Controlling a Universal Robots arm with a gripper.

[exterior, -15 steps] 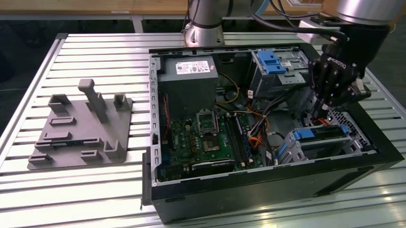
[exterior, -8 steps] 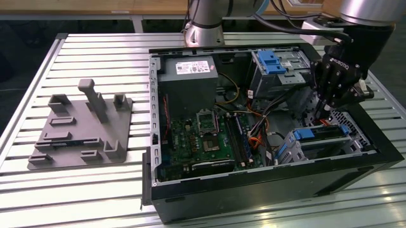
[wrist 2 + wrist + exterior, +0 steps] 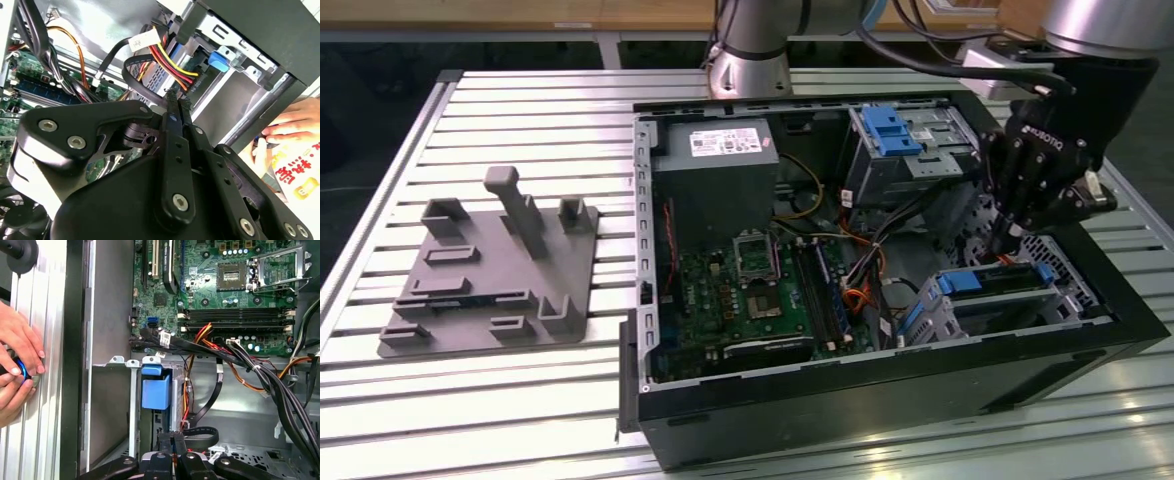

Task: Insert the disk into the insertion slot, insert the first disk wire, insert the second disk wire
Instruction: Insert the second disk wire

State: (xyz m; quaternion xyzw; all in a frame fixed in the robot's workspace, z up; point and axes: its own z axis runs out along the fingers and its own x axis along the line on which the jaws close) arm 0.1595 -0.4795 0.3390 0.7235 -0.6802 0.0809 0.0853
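Gripper (image 3: 1003,243), fingers pressed together on a black wire (image 3: 150,92), reaches into the case's (image 3: 881,385) right side above the disk (image 3: 987,282), already seated in its slot (image 3: 1067,290), for plugging in

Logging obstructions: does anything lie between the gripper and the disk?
Yes. In the second wrist view a looped black cable and red-yellow wires cross just ahead of the gripper, before the disk.

Disk (image 3: 994,281) sits in slot (image 3: 1014,308) (inside case (image 3: 881,395)), hand (image 3: 1003,250) above.
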